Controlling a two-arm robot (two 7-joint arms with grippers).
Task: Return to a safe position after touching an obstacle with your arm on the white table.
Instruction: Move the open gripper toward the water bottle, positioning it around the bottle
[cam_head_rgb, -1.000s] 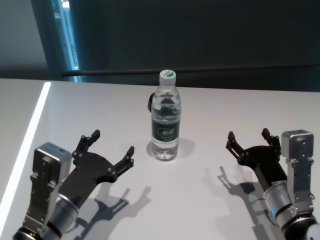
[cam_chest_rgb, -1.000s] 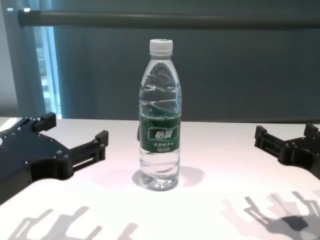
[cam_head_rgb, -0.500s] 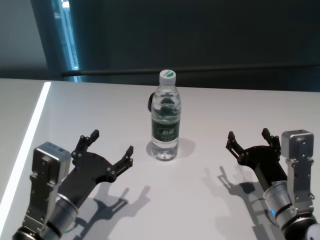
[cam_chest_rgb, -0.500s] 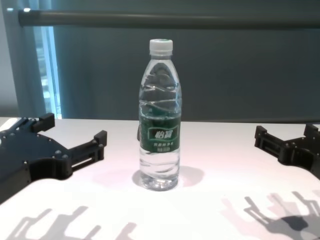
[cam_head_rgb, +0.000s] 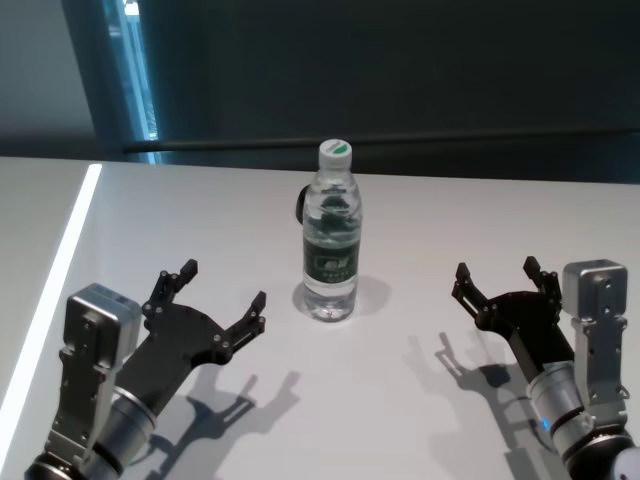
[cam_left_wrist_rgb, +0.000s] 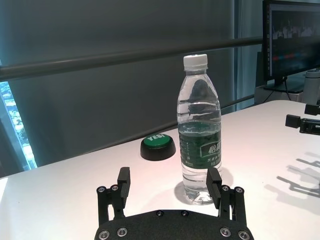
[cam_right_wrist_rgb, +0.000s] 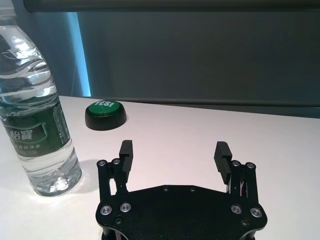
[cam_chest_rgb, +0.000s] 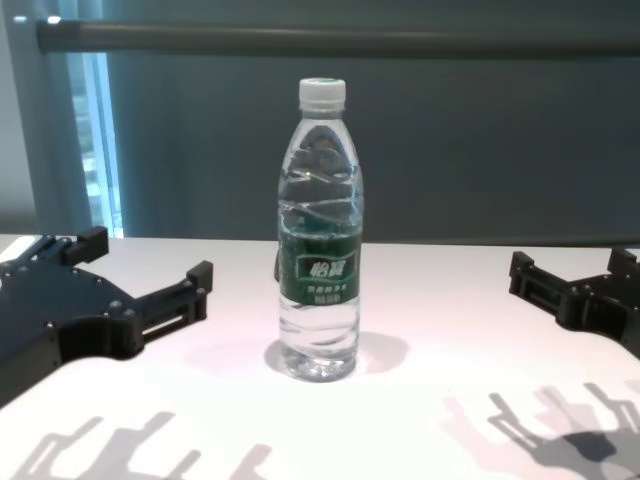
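- The bottle (cam_head_rgb: 331, 235) stands upright mid-table (cam_head_rgb: 420, 230), between our grippers, touching neither.
- Left gripper (cam_head_rgb: 219, 293) and right gripper (cam_head_rgb: 500, 273) hover low, fingers spread, holding nothing.
- We judge the bottle full, top-heavy and slick; grip at the label.

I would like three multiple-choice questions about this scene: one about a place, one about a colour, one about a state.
1. Where does the green button lie?
A. On the table behind the bottle
B. Under the left gripper
C. On the bottle's cap

2. What colour is the bottle's label?
A. Red
B. Dark green
C. Yellow

3. How are the two grippers?
A. Both open, touching nothing
B. Left shut on the bottle
C. Right gripper shut on the button

Answers:
1. A: both wrist views show it beyond the bottle.
2. B: the chest view shows it plainly.
3. A: the head view shows spread fingers on either side, apart from the upright bottle.
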